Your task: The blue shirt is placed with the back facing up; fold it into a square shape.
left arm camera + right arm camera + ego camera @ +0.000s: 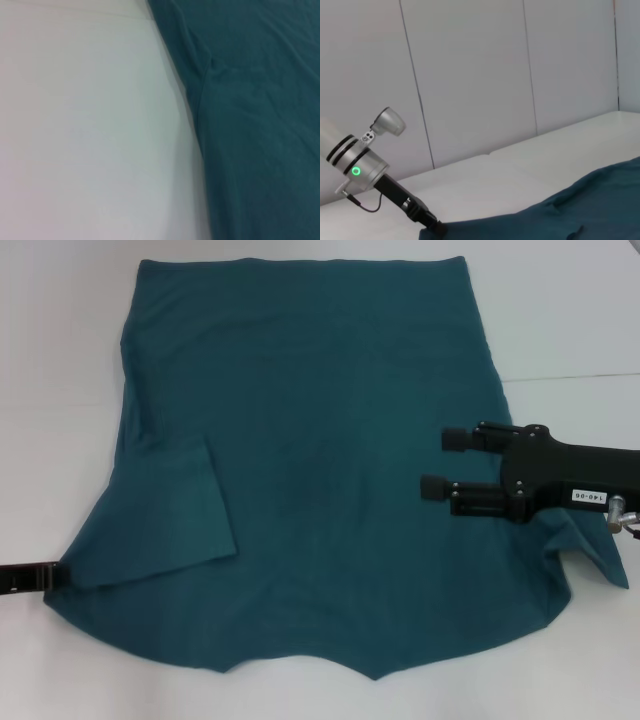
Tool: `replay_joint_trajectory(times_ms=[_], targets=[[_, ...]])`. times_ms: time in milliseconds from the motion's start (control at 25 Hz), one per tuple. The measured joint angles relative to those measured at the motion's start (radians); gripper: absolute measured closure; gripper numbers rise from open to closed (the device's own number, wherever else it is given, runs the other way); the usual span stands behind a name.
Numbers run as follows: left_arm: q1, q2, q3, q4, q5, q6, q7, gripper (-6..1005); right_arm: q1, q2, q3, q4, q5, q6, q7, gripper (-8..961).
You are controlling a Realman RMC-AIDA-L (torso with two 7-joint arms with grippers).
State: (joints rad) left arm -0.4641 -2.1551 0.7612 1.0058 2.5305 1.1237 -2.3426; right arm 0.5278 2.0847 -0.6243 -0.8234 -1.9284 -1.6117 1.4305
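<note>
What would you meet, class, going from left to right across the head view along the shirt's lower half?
left end effector at the shirt's edge → folded-in sleeve → flat body of the blue shirt → right end effector, open above the cloth.

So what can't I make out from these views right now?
- Left tool: head view cuts it off at the picture's edge, its tip at the blue shirt; grip closed on the fabric.
- Shirt's right sleeve: head view, covered by the right tool, which is open above the fabric.
- Left wrist view: only blurred fabric and white table.
</note>
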Motion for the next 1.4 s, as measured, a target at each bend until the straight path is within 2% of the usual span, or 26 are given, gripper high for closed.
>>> replay_joint_trajectory(times_ms=[320, 600, 840, 1000, 1200, 1400], targets=[[0.039, -0.007, -0.002, 0.015, -0.048, 0.000, -0.020, 941, 0.002, -0.012, -0.068, -0.001, -0.038, -0.001, 0.023, 118], [0.063, -0.010, -0.002, 0.016, -0.091, -0.001, 0.004, 915, 0.018, -0.004, -0.078, -0.006, -0.096, 0.004, 0.042, 118], [0.089, -0.011, -0.018, 0.019, -0.202, 0.016, 0.076, 892, 0.023, -0.005, -0.078, -0.008, -0.096, -0.002, 0.055, 118], [0.106, -0.011, -0.072, 0.016, -0.300, 0.043, 0.178, 850, 0.021, -0.009, -0.078, -0.009, -0.096, -0.003, 0.067, 118], [0.116, -0.004, -0.165, 0.023, -0.446, 0.150, 0.329, 698, 0.008, -0.013, -0.073, -0.034, -0.097, 0.000, 0.087, 118], [0.086, 0.018, -0.216, 0.070, -0.485, 0.399, 0.461, 572, -0.005, -0.014, -0.072, -0.118, -0.104, -0.005, 0.180, 118]])
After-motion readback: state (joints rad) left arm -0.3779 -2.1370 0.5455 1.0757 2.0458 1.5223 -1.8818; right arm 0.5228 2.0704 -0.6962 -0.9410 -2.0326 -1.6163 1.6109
